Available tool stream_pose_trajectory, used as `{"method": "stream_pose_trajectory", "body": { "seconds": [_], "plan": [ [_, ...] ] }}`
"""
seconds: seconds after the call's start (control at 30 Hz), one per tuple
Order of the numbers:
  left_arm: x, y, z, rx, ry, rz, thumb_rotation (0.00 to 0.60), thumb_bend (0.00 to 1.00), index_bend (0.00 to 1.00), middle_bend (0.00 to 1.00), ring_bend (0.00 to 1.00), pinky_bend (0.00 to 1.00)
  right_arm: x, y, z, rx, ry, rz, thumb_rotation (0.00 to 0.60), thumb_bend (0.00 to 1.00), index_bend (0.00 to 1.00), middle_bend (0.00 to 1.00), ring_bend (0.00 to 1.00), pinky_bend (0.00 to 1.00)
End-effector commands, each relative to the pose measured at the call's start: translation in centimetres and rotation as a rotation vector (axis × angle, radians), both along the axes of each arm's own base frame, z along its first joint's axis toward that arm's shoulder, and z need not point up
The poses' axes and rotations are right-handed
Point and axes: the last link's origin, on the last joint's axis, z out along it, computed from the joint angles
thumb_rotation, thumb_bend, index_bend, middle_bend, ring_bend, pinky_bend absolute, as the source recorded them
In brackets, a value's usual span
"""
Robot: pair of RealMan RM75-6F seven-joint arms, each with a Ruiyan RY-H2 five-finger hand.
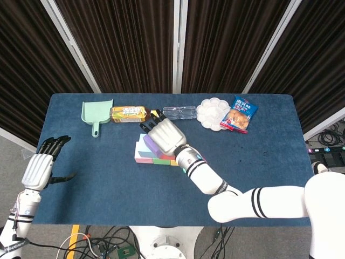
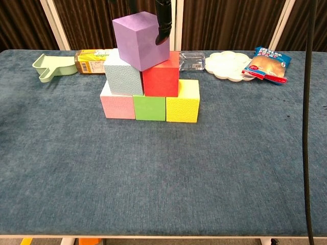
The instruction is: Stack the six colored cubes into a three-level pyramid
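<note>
My right hand point(image 1: 164, 136) grips a purple cube point(image 2: 140, 41) from above, its fingers point(image 2: 164, 23) down the cube's right side. The cube hangs tilted over the stack, low against the pale blue cube point(image 2: 121, 77) and the red cube point(image 2: 161, 78); I cannot tell whether it rests on them. Below these stand a pink cube point(image 2: 117, 106), a green cube point(image 2: 149, 107) and a yellow cube point(image 2: 182, 106) in a row. In the head view the hand hides most of the stack point(image 1: 144, 156). My left hand point(image 1: 40, 168) hovers open at the table's left edge.
Along the far edge lie a green dustpan point(image 1: 96, 114), a tea bottle point(image 1: 128, 113), a clear bottle point(image 1: 179, 112), a white palette dish point(image 1: 212, 113) and a snack bag point(image 1: 239, 114). The blue table point(image 2: 163, 173) stretches in front of the stack.
</note>
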Motion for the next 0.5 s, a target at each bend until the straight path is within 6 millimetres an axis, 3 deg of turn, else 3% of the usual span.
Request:
{"method": "stream_pose_trajectory", "body": {
  "seconds": [0.03, 0.23, 0.5],
  "plan": [
    [0.0, 0.0, 0.1, 0.002, 0.000, -0.001, 0.600, 0.09, 0.13, 0.09, 0.11, 0.08, -0.2, 0.1, 0.4, 0.016, -0.036, -0.013, 0.600, 0.05, 0.00, 0.06, 0.00, 0.00],
    [0.2, 0.0, 0.1, -0.002, 0.000, 0.000, 0.600, 0.09, 0.13, 0.09, 0.11, 0.08, -1.7, -0.4, 2.0, 0.078, -0.158, -0.066, 0.600, 0.05, 0.00, 0.04, 0.00, 0.00],
    [0.3, -0.1, 0.1, -0.004, -0.004, 0.012, 0.600, 0.09, 0.13, 0.09, 0.11, 0.08, -4.7, -2.9, 2.6, 0.232, -0.384, -0.178, 0.600, 0.05, 0.00, 0.09, 0.00, 0.00]
  ]
}}
